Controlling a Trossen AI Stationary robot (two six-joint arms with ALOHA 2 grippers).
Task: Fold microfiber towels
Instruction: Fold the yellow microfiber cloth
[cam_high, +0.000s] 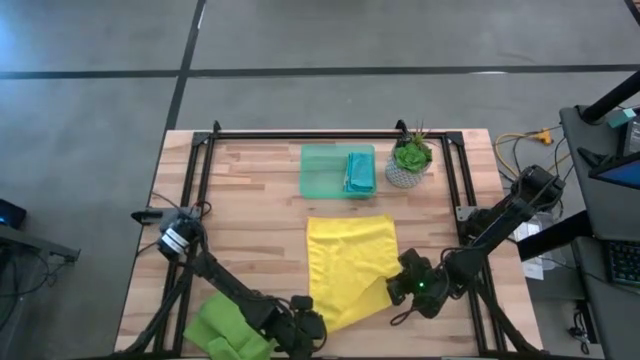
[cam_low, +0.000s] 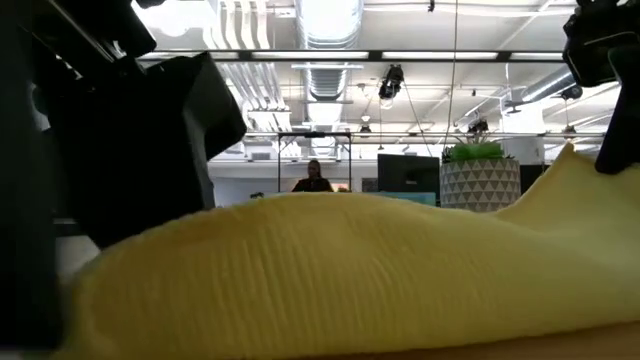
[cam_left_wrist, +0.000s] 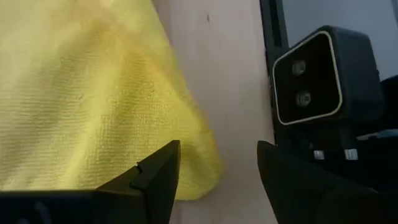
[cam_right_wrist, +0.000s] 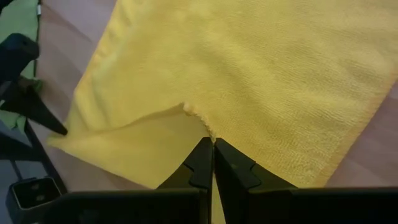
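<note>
The yellow towel (cam_high: 350, 255) lies spread mid-table, its near right corner raised off the wood. My right gripper (cam_high: 405, 287) is shut on that corner; it also shows in the right wrist view (cam_right_wrist: 213, 149). My left gripper (cam_high: 308, 322) is open at the towel's near left corner (cam_left_wrist: 202, 177), which lies partly between its fingers (cam_left_wrist: 158, 171); whether they touch it, I cannot tell. One lime green towel lies bunched at the near left edge. The teal-blue towel (cam_high: 359, 170) lies folded in the translucent green tray (cam_high: 322, 172). My right gripper pinches the yellow towel's edge at its near right corner (cam_right_wrist: 200, 124) between its two shut fingers, coming from the table's right side and slanting down. The corner is lifted and a flap (cam_right_wrist: 130, 146) folds under it. The rest of the towel lies flat on the table.
A potted plant (cam_high: 410, 160) stands at the far right beside the tray. A black frame (cam_high: 330, 133) runs along the table's far and side edges. A small camera (cam_left_wrist: 320, 74) stands at the near edge beside my left gripper. Bare wood lies left of the yellow towel.
</note>
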